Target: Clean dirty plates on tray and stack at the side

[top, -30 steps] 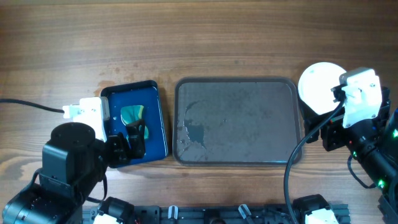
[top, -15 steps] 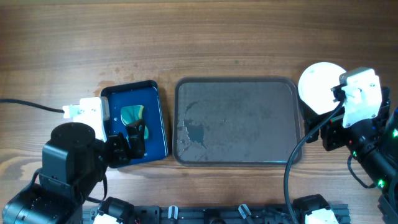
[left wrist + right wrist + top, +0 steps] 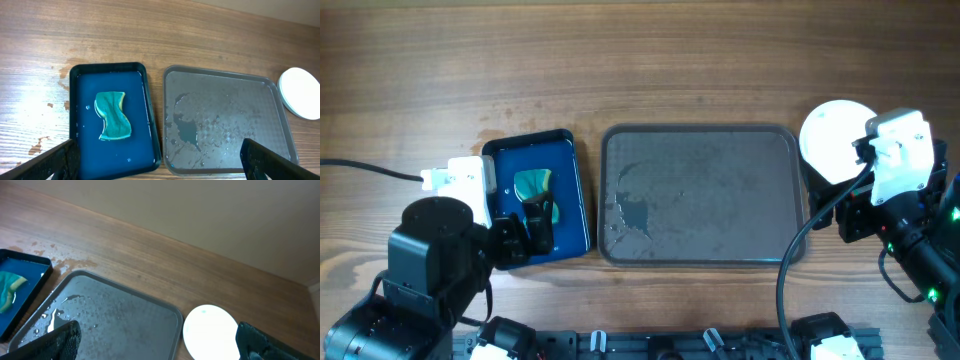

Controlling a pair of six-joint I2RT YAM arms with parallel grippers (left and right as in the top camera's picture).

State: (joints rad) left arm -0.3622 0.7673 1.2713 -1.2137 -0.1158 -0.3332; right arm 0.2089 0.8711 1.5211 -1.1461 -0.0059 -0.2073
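Observation:
The grey-brown tray (image 3: 760, 150) lies in the middle of the table with nothing on it, only wet patches and droplets (image 3: 187, 131). The white plates (image 3: 830, 140) sit in a pile on the wood just right of the tray, also seen in the left wrist view (image 3: 301, 93) and the right wrist view (image 3: 210, 332). The top plate carries a tiny blue speck. My left gripper (image 3: 160, 167) hangs open above the blue tray. My right gripper (image 3: 160, 347) is open near the tray's right end and the plates, holding nothing.
A smaller glossy blue tray (image 3: 570, 215) stands left of the grey tray, holding water and a green-yellow sponge (image 3: 533, 185). Water spots mark the wood beside it (image 3: 64, 82). A black cable (image 3: 370, 170) runs in from the left edge.

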